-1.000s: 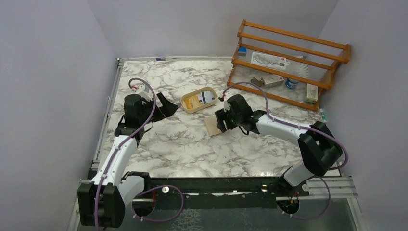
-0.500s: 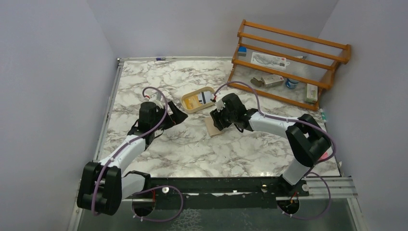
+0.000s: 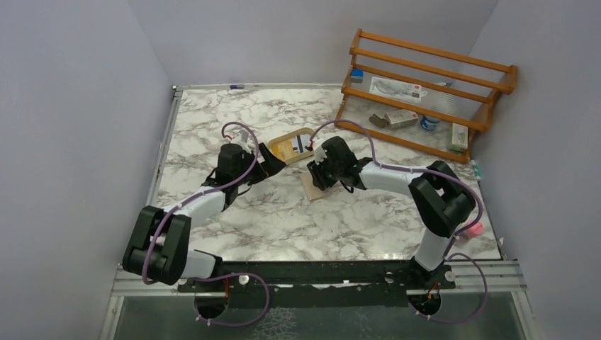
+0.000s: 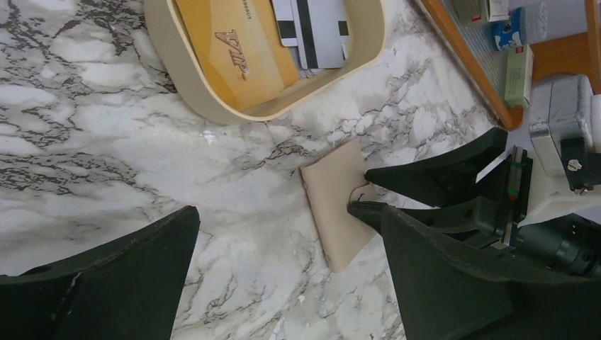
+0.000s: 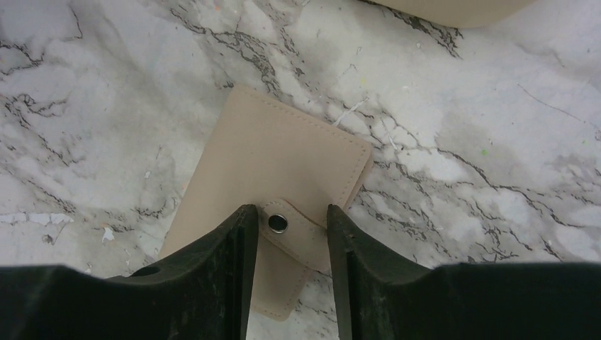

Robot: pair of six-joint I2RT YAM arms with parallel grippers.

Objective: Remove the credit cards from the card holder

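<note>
The right claw (image 5: 287, 212), fingers apart, straddles the snap tab (image 5: 298, 237) of the card holder (image 5: 276, 156). The left claw (image 4: 287, 211) gapes wide near it.

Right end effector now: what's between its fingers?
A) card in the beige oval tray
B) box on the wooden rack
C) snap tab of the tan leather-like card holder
C: right wrist view shows the right end effector straddling the snap tab of the tan leather-like card holder.
</note>
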